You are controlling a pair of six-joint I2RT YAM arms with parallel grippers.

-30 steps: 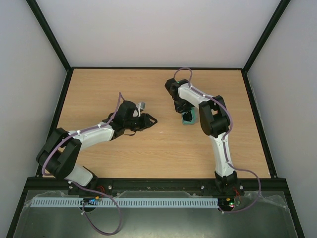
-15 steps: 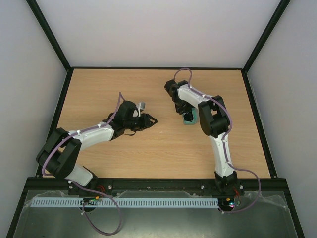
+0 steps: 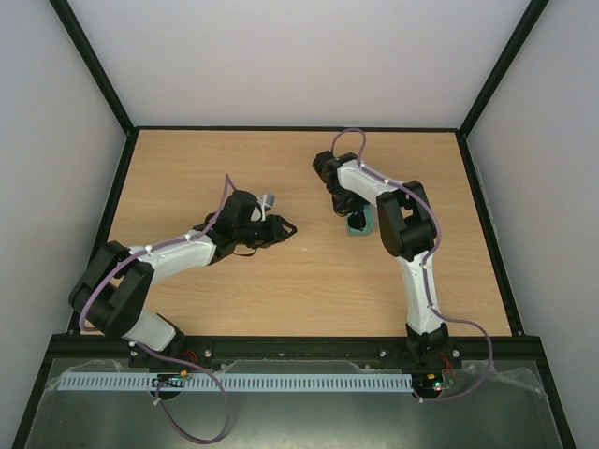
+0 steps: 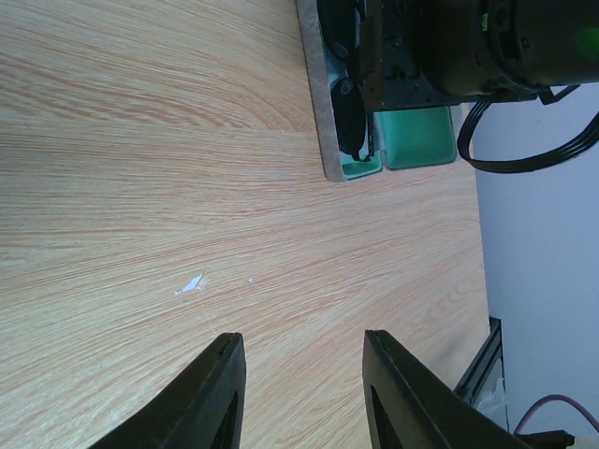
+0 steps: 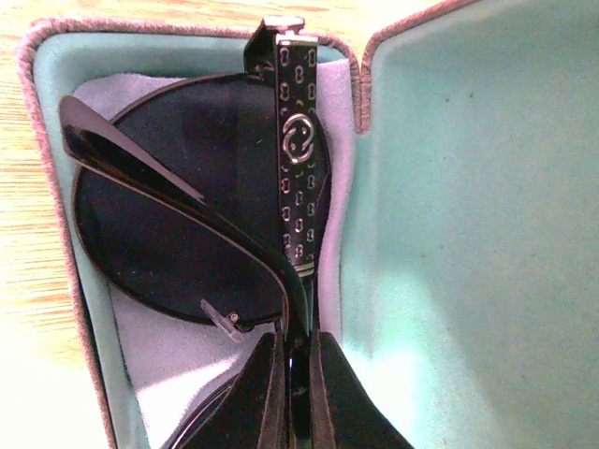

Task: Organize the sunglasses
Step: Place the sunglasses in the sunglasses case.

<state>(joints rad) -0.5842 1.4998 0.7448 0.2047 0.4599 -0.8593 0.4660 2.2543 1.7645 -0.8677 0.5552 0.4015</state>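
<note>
Overall, the wooden tabletop [image 3: 187, 168] is stretching beneath both arms, and left of centre the left end effector [image 4: 304, 393] is hovering over bare wood with its fingers spread apart, holding nothing. Right of centre, the right end effector [image 5: 298, 360] is reaching down into an open grey case [image 5: 449, 234] with teal lining. Inside one half of that case the sunglasses [image 5: 187, 234] are lying on a pale cloth [image 5: 168, 360], and the right end effector's closed fingers are pinching one patterned temple arm.

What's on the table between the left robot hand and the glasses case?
Just bare wooden table, with a tiny white fleck. The left wrist view shows this stretch between the left gripper, fingers open, and the case.
</note>
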